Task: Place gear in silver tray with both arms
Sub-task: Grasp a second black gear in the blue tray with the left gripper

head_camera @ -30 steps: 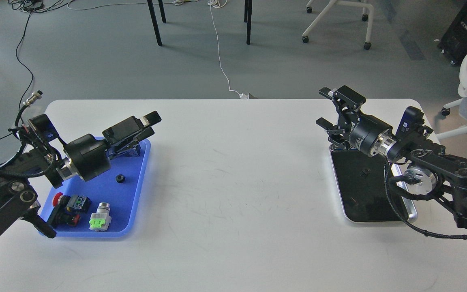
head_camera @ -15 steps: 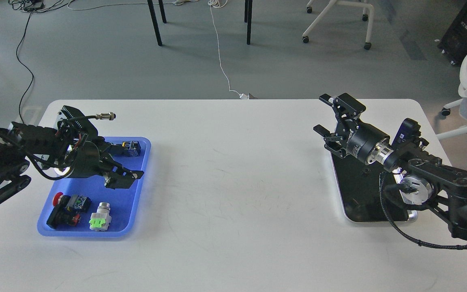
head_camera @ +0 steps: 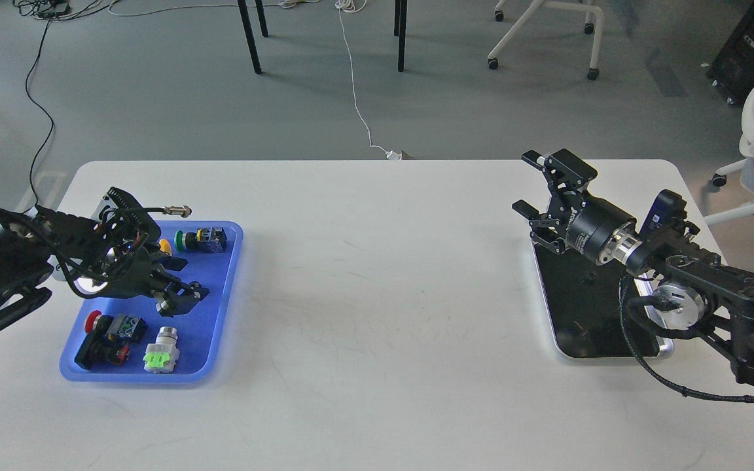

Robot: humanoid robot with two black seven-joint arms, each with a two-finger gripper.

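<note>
Left gripper (head_camera: 180, 296) now lower among blue tray (head_camera: 220, 327) switches.

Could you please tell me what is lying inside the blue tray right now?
The blue tray holds a red-capped switch, a green-marked part and a green-and-yellow button. The left claw covers the middle; anything beneath it is hidden.
</note>
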